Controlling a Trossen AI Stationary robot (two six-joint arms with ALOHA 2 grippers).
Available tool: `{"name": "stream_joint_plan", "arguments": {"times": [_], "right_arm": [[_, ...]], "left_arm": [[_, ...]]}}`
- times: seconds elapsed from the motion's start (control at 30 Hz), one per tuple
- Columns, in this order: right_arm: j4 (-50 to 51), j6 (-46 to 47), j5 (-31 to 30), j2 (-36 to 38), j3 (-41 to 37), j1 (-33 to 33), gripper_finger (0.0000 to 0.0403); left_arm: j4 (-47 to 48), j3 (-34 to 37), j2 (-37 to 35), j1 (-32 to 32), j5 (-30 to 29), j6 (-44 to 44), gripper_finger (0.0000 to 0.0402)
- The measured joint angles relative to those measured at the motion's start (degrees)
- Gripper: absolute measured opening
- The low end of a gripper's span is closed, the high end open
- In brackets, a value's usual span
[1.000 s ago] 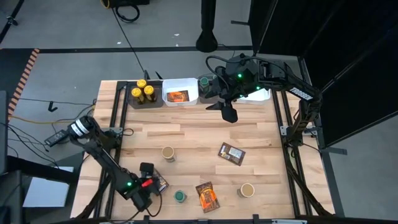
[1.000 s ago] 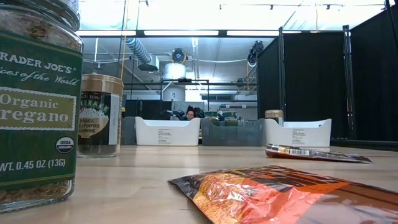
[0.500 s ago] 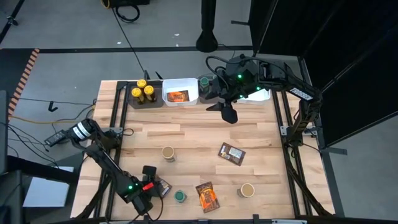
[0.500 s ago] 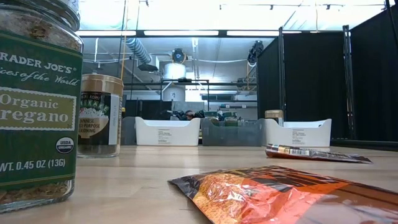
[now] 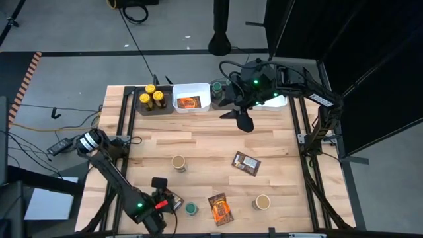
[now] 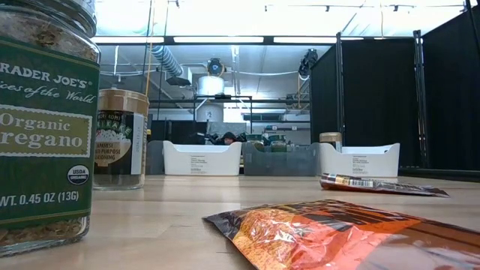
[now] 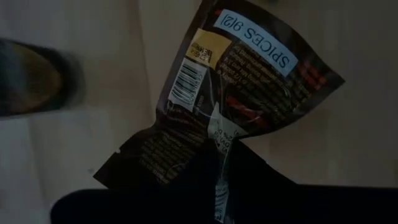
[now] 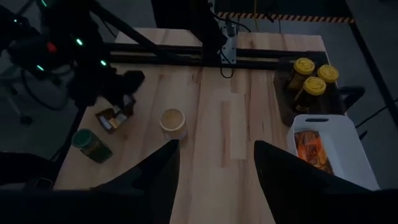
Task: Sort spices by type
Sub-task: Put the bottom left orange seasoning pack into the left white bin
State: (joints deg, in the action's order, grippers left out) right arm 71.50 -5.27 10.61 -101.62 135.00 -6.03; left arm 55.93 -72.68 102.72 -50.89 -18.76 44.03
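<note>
Down at the desk (image 5: 205, 142) near edge, the left claw (image 5: 166, 196) pinches a dark spice packet (image 7: 230, 106) by its crumpled end, likely to carry it binward; the green-lidded jar (image 5: 191, 209) sits just beside it, while the right claw (image 5: 243, 121) waits spread apart near the white bin (image 5: 192, 89)

We see three yellow-lidded jars (image 5: 151, 96) in the dark bin, tan-lidded jars (image 5: 178, 162) and a green-lidded jar (image 5: 191, 209) upright on the table, and flat packets (image 5: 246, 163) lying between them.
</note>
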Motion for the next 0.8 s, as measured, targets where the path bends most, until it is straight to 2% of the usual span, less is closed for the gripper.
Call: {"name": "stream_joint_plan", "arguments": {"times": [0.13, 0.27, 0.33, 0.4, 0.57, 0.7, 0.8], "right_arm": [[0.12, -2.45, -0.01, 1.45, 0.0, -0.03, 0.0215], [0.07, -2.91, 0.0, 3.17, 0.0, -0.6, 0.0215], [0.12, -2.87, -0.02, 3.92, 0.0, -0.91, 0.0215], [0.21, -2.87, -0.02, 4.53, 0.0, -1.05, 0.0215], [0.91, -2.86, -0.01, 5.41, 0.0, -1.02, 0.0215], [1.84, -2.19, -0.02, 5.7, 0.0, -1.02, 0.0215], [2.5, -1.79, -0.03, 5.72, 0.0, -1.02, 0.0215]], "left_arm": [[9.69, -10.49, -0.15, 0.0, -1.06, -0.09, 0.0015], [24.1, -19.36, -0.53, 2.02, -7.92, 0.52, 0.0016], [31.1, -21.98, -1.61, 4.5, -12.16, 1.58, 0.0015], [34.3, -23.41, -3.63, 7.76, -15.14, 2.26, 0.0015], [32.74, -23.52, -10.47, 19.96, -20.29, 1.12, 0.0015], [32.69, -23.52, -14.05, 33.85, -21.83, -1.91, 0.0015], [27.64, -23.52, -15.26, 44.87, -21.0, -7.75, 0.0014]]}}
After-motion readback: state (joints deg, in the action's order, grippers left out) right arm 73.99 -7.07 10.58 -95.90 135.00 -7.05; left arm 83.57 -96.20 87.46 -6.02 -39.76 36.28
